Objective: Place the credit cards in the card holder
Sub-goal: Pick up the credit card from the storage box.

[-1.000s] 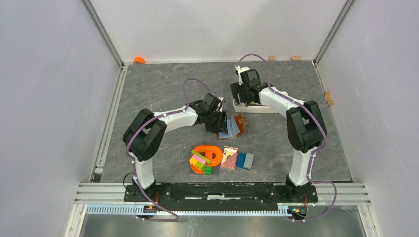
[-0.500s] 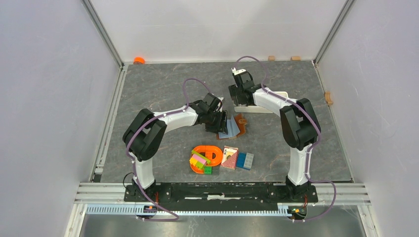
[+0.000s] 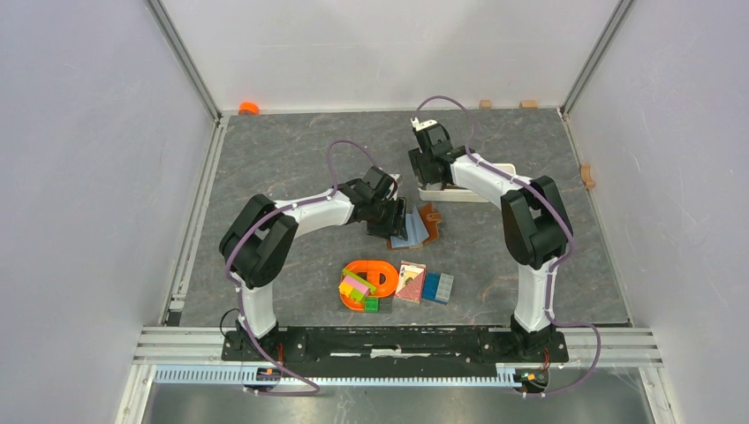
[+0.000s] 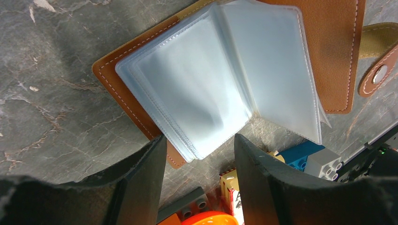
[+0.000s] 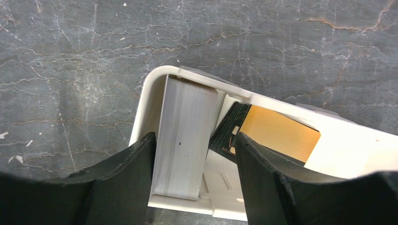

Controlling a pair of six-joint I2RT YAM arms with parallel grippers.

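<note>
Slate tabletop (image 5: 281,47), cards (image 5: 185,136) between right fingers (image 5: 122,183)

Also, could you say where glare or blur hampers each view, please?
Left wrist: the clear plastic sleeves of the open brown leather-look card holder carry a milky sheen, so their contents are unreadable; the black fingers are soft. Right wrist: the pale edge-on stack of cards in the white oblong tray is sharp. Top external: even light, faint shadows, small things lack detail.

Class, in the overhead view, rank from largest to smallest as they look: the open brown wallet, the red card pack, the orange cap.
1. wallet, even though partly covered
2. card pack
3. orange cap, smallest, though also farthest from the camera
</note>
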